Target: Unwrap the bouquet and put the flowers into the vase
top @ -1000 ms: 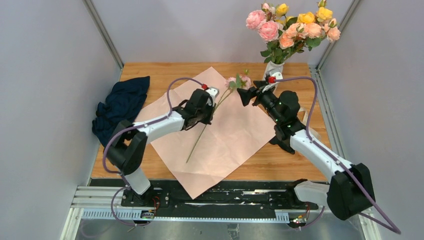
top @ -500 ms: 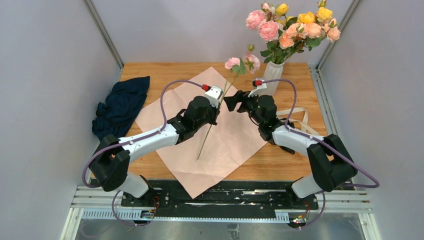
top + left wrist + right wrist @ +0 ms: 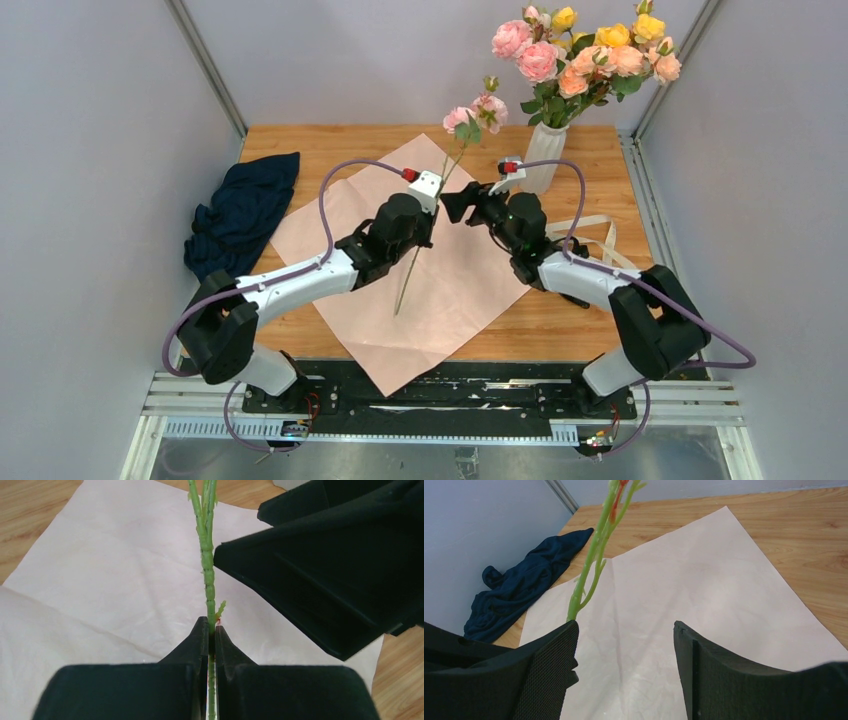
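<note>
1. Above the middle of the counter (image 3: 330,140), my left fingers (image 3: 204,640) are pinched tight on the green stem of the flowers (image 3: 475,112), which leans with its pink blooms uppermost.
2. My right fingers (image 3: 555,650) stand wide, just beside that stem above the left grip; I cannot tell whether a pad touches it.
3. The pink paper (image 3: 470,270) lies unfolded underneath.
4. The white vase (image 3: 545,145), holding yellow and peach roses (image 3: 600,50), stands at the far right, apart from the stem.
</note>
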### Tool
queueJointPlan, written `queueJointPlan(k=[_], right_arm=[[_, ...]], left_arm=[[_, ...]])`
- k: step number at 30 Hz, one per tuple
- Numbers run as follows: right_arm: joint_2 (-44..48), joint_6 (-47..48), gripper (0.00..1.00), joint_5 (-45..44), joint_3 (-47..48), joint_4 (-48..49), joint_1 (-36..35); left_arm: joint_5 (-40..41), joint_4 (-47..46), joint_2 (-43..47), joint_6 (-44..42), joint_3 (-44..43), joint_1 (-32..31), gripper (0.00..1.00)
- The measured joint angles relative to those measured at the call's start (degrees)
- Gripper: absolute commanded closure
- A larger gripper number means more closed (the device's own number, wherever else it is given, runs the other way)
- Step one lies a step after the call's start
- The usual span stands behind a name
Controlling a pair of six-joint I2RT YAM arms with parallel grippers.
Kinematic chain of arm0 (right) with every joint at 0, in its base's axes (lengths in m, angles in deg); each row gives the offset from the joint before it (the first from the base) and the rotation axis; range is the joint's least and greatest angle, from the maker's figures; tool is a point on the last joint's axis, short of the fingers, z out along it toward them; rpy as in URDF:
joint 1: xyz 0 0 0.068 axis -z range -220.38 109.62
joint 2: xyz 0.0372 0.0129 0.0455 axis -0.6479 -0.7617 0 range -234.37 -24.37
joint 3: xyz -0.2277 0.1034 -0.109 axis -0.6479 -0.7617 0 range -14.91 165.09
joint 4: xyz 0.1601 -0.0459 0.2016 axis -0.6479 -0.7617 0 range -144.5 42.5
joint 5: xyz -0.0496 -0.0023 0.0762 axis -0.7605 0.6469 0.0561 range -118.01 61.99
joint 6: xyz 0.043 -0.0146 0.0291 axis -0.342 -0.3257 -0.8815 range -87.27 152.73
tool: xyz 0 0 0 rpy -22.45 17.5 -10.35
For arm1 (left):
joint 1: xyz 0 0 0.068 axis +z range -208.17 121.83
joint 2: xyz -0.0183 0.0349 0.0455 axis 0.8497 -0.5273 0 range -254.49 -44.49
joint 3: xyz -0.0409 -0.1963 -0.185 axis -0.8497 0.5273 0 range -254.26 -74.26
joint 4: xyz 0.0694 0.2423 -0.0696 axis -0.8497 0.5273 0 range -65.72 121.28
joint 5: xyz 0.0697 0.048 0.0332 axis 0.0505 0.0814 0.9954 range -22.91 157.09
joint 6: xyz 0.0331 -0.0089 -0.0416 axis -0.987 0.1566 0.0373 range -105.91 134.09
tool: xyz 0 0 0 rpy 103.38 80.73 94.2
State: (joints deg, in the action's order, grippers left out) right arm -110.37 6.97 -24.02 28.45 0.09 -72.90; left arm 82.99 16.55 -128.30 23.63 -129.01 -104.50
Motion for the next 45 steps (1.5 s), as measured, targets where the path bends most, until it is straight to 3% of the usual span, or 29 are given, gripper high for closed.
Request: queueJointPlan(k=[12,20,23,25,27,34,35,38,39,42,45], right_arm=[[9.88,1.53,0.27,-0.24,-1.64,-0.20,-2.60],[7.26,2.36,0.32,0.35,-1.27,-0.37,-2.60],[4.11,1.03,0.49,1.81,-0.24,1.25,-2.60],[3.30,0.26,0.80,2.86,0.33,2.49,-2.99],[3.08,-0.17,0.99,4.09,0.66,3.80,-3.54],[3.61,-1.38,1.00,7.37,1.27,5.05,-4.48],[3.89,-1.14,1.00,7.39,1.27,4.61,-4.46],[5.20,0.76,1.00,7.50,1.38,2.51,-4.48],[5.60,1.90,1.00,7.41,1.57,1.55,-4.46],[6.25,7.26,1.00,7.30,4.74,-3.93,-3.80],[6.23,15.39,1.00,7.87,12.44,-11.45,-2.75]], left_arm=[[-2.82,-0.13,-0.76,-1.68,-5.38,-0.76,1.00],[-3.78,0.07,1.79,-1.88,-3.89,-0.74,1.00],[-3.76,0.50,4.85,-2.01,-2.21,-0.74,1.00],[-3.65,0.55,6.23,-2.19,-1.29,-0.70,1.00],[-3.52,0.59,7.34,-2.40,-0.52,-0.74,1.00],[-2.10,-0.20,8.74,-2.40,1.49,-0.76,1.00],[-2.08,-0.33,8.74,-2.40,1.53,-0.79,0.96],[-1.81,-0.42,8.74,-2.10,1.55,-1.14,0.66],[-1.57,-0.31,8.79,-2.10,1.55,-1.18,0.48],[0.55,0.66,9.55,-1.29,1.64,-1.16,0.16],[2.64,0.98,11.93,1.07,3.15,-1.03,0.02]])
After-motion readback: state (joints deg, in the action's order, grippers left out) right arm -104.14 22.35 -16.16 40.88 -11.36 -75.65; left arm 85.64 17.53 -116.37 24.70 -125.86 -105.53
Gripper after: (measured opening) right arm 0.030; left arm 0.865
